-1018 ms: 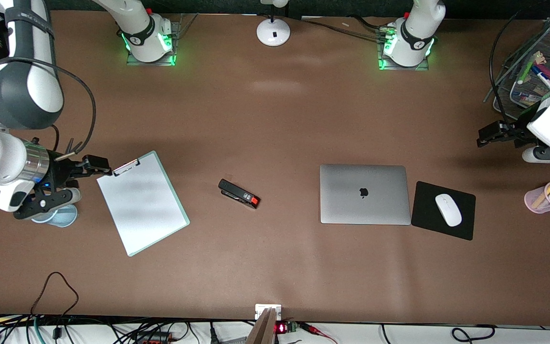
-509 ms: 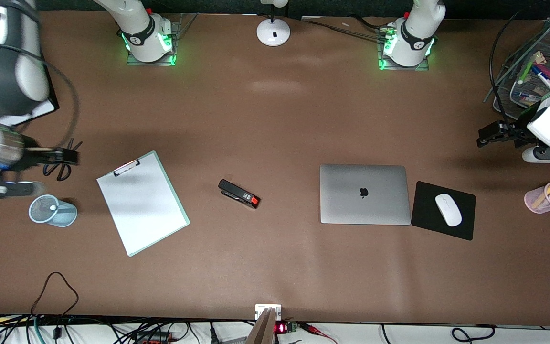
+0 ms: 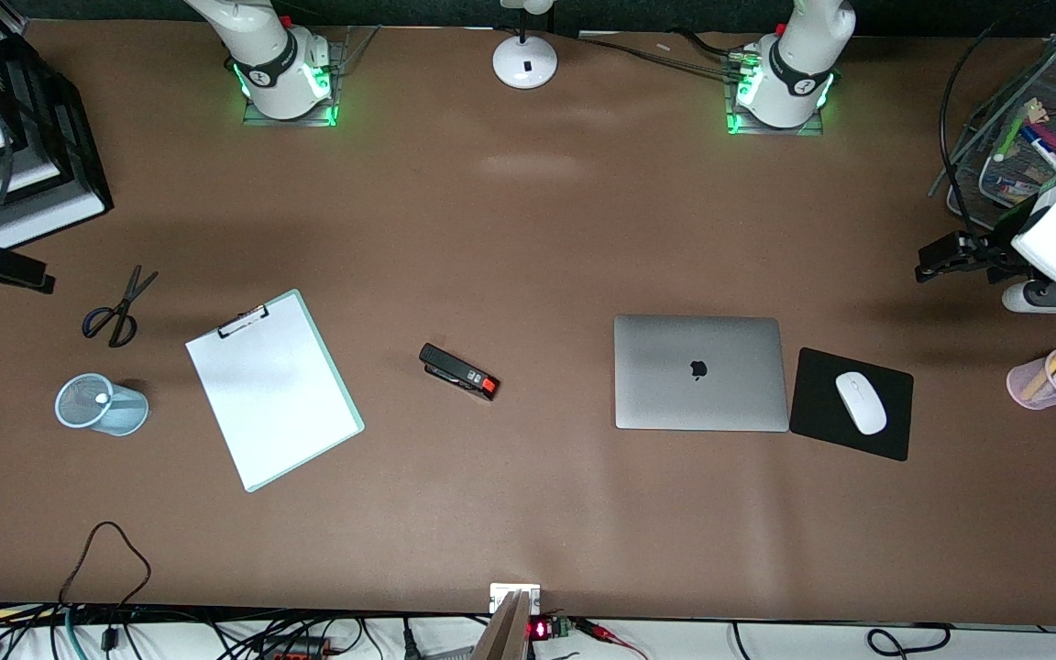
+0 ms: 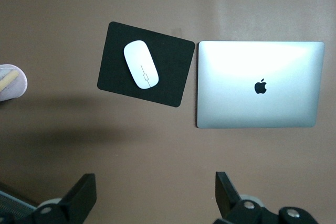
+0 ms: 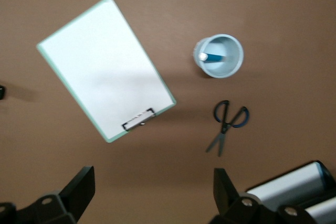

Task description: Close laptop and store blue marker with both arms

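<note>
The laptop (image 3: 698, 371) lies closed, silver lid up with the dark apple logo; it also shows in the left wrist view (image 4: 260, 84). The blue marker (image 5: 210, 57) stands in a pale blue mesh cup (image 3: 115, 412) toward the right arm's end of the table, its pale cap (image 3: 103, 399) showing. My right gripper (image 3: 28, 275) is open and empty, high over that end of the table near the scissors; its fingers (image 5: 79, 190) are wide apart. My left gripper (image 3: 936, 258) is open and empty, waiting over the left arm's end of the table.
A clipboard (image 3: 273, 389), a black stapler (image 3: 459, 371) and scissors (image 3: 115, 307) lie on the table. A white mouse (image 3: 861, 401) sits on a black pad (image 3: 821, 431) beside the laptop. A pink marker cup (image 3: 1055, 376), a wire tray (image 3: 1028, 137) and a black file tray (image 3: 33, 110) stand at the ends.
My right gripper has risen off the mesh cup and drawn away toward the table's end, leaving the blue marker in the cup. The left arm has not moved.
</note>
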Controlling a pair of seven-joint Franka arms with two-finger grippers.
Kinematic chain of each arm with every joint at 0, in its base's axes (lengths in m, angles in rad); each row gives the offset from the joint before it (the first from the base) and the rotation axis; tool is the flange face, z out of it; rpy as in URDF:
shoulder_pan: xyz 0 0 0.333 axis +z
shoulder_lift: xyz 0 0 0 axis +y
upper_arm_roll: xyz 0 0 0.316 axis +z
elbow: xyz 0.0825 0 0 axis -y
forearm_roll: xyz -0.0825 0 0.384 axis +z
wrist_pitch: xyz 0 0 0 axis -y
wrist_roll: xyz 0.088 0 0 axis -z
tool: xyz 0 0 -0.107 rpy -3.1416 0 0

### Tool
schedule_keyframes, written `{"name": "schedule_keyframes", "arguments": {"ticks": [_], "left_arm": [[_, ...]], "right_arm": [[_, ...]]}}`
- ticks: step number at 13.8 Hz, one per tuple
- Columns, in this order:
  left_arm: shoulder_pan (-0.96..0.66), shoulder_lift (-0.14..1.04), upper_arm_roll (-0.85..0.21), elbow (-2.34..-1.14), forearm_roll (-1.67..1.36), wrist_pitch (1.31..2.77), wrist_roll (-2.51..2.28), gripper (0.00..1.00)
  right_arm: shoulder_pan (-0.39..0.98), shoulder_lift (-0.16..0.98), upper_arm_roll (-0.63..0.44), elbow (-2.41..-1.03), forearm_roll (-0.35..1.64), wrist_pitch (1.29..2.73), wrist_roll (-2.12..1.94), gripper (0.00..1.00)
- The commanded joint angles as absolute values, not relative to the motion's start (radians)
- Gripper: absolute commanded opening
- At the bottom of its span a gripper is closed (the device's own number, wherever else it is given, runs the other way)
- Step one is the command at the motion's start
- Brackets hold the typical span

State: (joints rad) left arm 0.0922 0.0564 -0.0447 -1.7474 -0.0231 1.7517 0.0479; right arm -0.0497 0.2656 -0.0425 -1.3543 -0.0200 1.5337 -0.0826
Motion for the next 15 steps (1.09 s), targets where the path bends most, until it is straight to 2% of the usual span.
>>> {"name": "schedule_keyframes", "arguments": {"ticks": [1, 6, 15], "left_arm": [[0.098, 0.061, -0.044, -1.733, -0.044, 1.740, 0.074, 1.00], [0.104, 0.061, -0.044, -1.733, -0.044, 1.740, 0.075, 1.00], [0.118, 0.069, -0.044, -1.733, -0.044, 1.740, 0.087, 1.00]], "right_arm": [[-0.074, 0.223, -0.028, -1.407, 0.026, 1.548, -0.072, 1.00], [-0.074, 0.075, -0.029, -1.606, 0.031, 1.634, -0.043, 1.00], [-0.074, 0.043, -0.028, -1.606, 0.028, 1.577, -0.037, 1.00]]}}
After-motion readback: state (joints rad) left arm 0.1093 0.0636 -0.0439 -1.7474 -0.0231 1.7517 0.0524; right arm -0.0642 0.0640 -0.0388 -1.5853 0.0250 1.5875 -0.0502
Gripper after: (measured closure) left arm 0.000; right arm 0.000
